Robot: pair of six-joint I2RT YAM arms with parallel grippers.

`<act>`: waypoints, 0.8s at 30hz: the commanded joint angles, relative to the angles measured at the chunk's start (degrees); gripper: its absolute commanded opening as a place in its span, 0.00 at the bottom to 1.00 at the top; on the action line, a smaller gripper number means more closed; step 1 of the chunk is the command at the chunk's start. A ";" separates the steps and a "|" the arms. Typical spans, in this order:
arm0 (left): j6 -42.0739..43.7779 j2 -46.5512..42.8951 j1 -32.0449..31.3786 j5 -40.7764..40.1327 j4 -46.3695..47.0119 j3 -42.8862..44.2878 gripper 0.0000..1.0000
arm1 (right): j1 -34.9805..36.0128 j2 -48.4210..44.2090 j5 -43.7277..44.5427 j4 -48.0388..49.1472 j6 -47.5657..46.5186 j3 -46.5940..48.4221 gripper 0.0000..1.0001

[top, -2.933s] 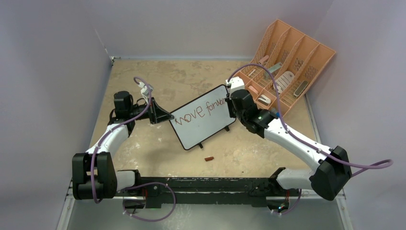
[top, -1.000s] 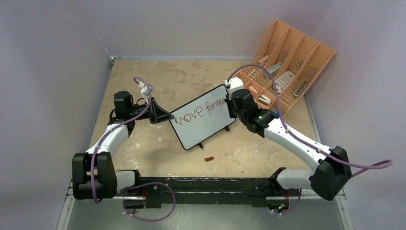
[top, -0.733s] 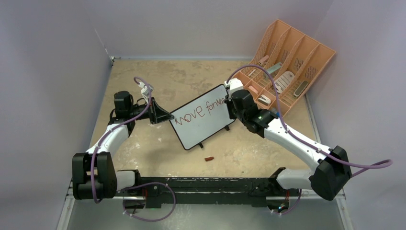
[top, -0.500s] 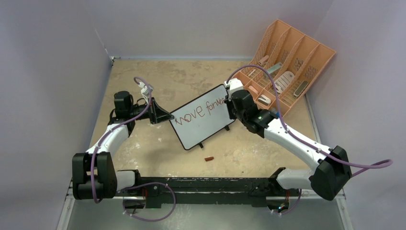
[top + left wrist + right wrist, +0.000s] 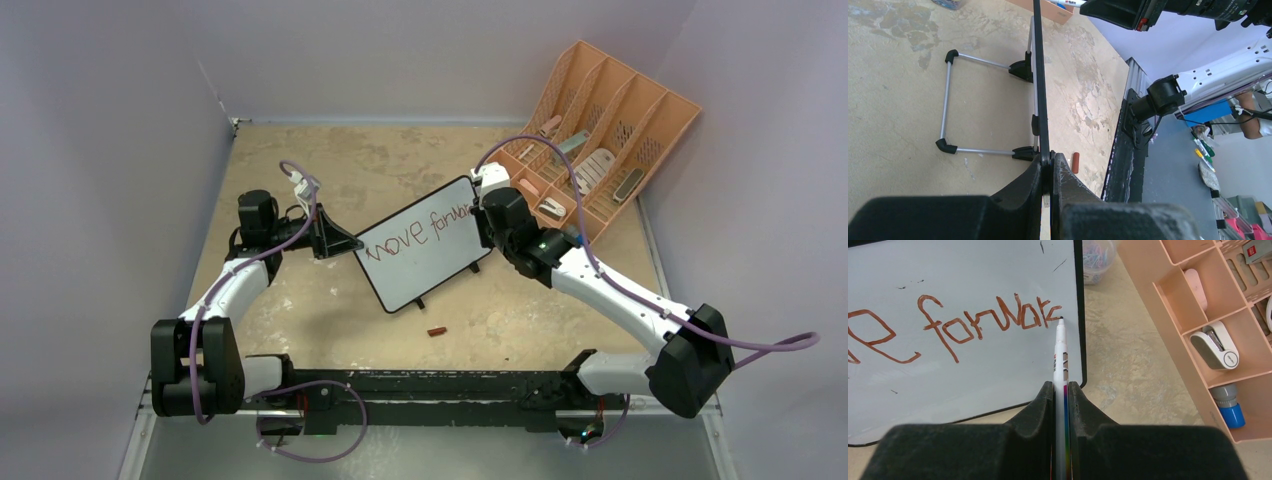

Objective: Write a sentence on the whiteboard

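The whiteboard [image 5: 420,255] stands tilted mid-table on a wire stand [image 5: 950,107], with brown lettering reading "move forwar" [image 5: 988,322]. My left gripper [image 5: 340,243] is shut on the board's left edge [image 5: 1039,100], seen edge-on in the left wrist view. My right gripper [image 5: 484,205] is shut on a white marker [image 5: 1060,360]. The marker's tip [image 5: 1061,319] touches the board just right of the last letters, near the black frame's right edge [image 5: 1079,310].
A peach slotted desk organizer [image 5: 600,135] leans at the back right, holding a stapler [image 5: 1217,346] and other small items. A small brown marker cap [image 5: 437,331] lies on the table in front of the board. A jar of clips [image 5: 1096,257] stands behind the board.
The right gripper has barely moved along the board with the marker, and the last stroke has grown. The left arm and the board have stayed still.
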 commanded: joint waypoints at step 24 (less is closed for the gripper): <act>3.02 0.69 -0.20 -0.65 -0.39 1.52 0.00 | -0.73 0.80 1.69 3.45 -1.17 7.27 0.00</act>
